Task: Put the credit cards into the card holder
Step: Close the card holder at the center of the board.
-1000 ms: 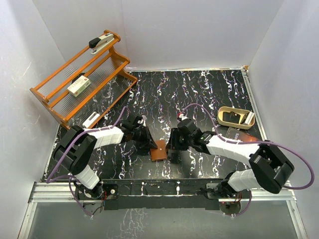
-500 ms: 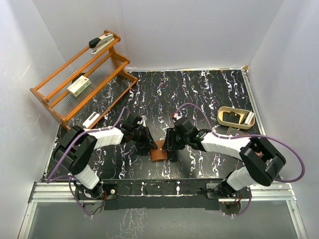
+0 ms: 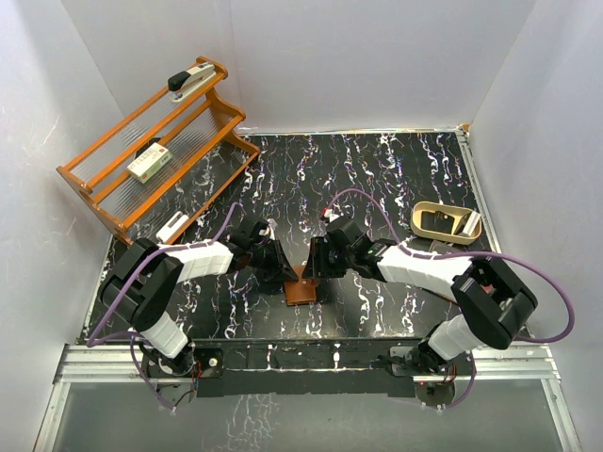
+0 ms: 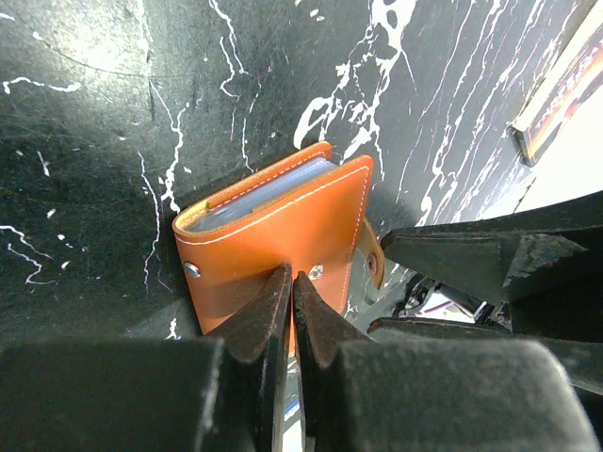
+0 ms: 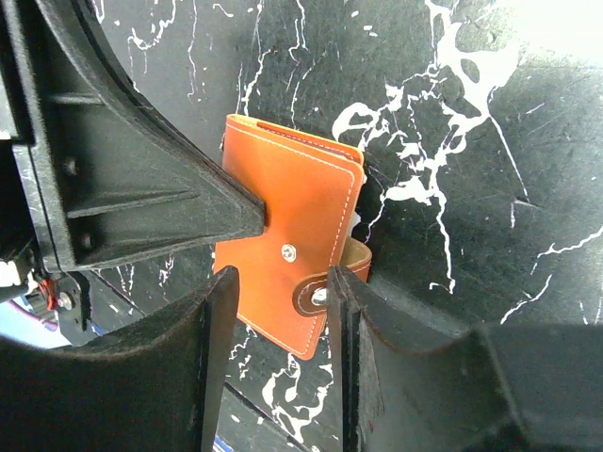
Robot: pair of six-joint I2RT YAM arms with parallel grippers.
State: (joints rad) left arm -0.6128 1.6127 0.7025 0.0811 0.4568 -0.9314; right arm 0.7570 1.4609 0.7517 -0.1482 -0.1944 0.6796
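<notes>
On the card holder, both arms converge from opposite sides.
Holder lies folded shut on the table, between my two wrists. My left arm reaches in low from the holder's left; left claw is pressed together, tips touching the cover's face, pinching nothing I can see. My right arm comes in low from the holder's right; right claw is spread, fingers straddling the snap tab corner. Tab sticks out past the cover.

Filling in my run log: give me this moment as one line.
left gripper: shut, tips on card holder | right gripper: open, straddling snap tab | card holder: folded on table, tab unfastened
</notes>
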